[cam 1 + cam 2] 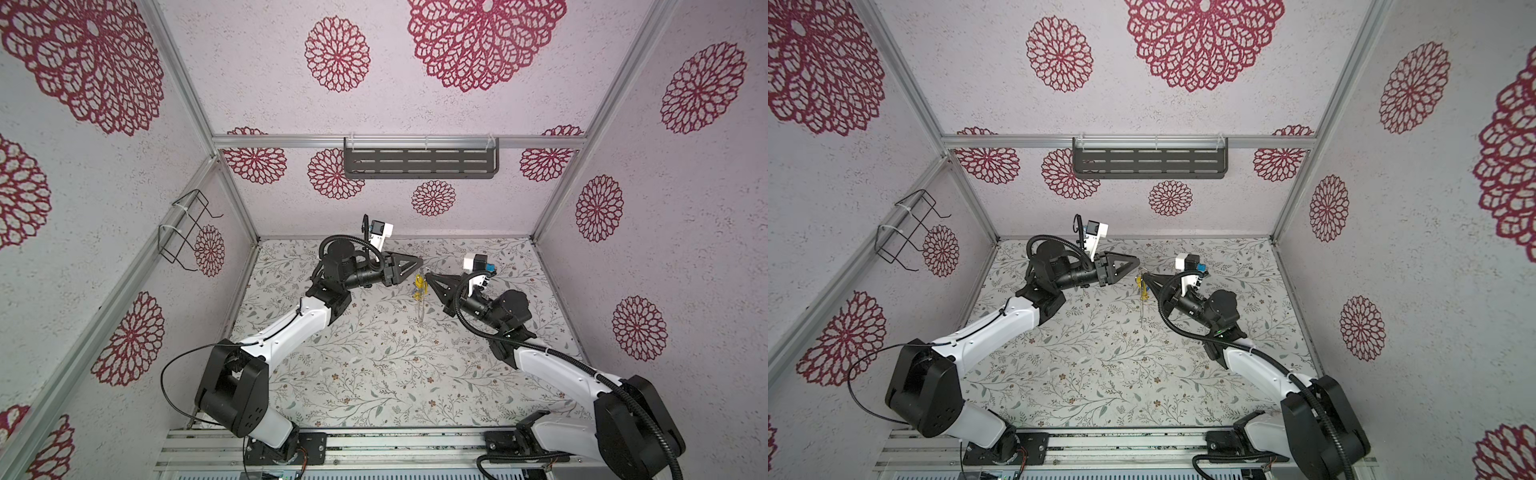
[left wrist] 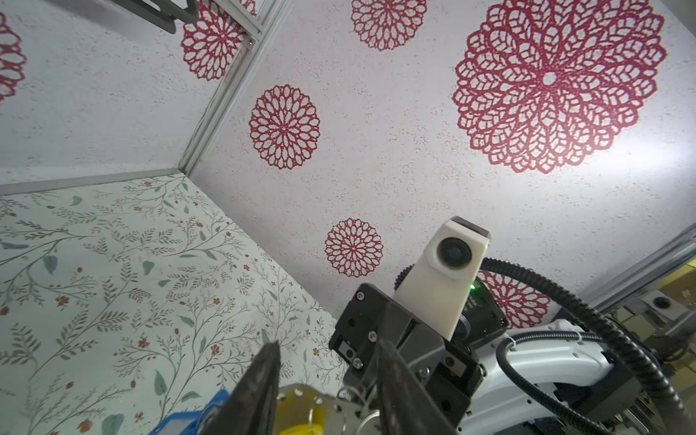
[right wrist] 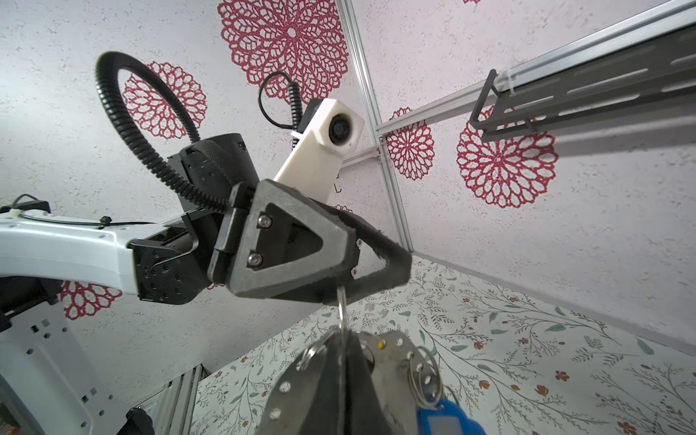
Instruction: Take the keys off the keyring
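Observation:
The keyring (image 3: 297, 384), a grey metal plate with small rim holes, hangs edge-on above the table in both top views (image 1: 420, 309). My right gripper (image 3: 343, 339) is shut on its upper rim (image 1: 429, 275). A yellow key (image 1: 419, 284) (image 2: 301, 414) and a blue key (image 3: 448, 418) (image 2: 188, 422) dangle from it. A small split ring (image 3: 342, 305) rises taut from the plate into my left gripper (image 1: 419, 263) (image 2: 325, 344). Its fingers (image 3: 301, 233) stand partly apart around that ring, just above the plate. Which key hangs on that ring is hidden.
A floral mat (image 1: 374, 365) covers the table under both arms. On the back wall is a grey slotted shelf (image 1: 419, 162). A black wire rack (image 1: 187, 232) hangs on the left wall. A metal rail (image 1: 374, 444) runs along the front edge.

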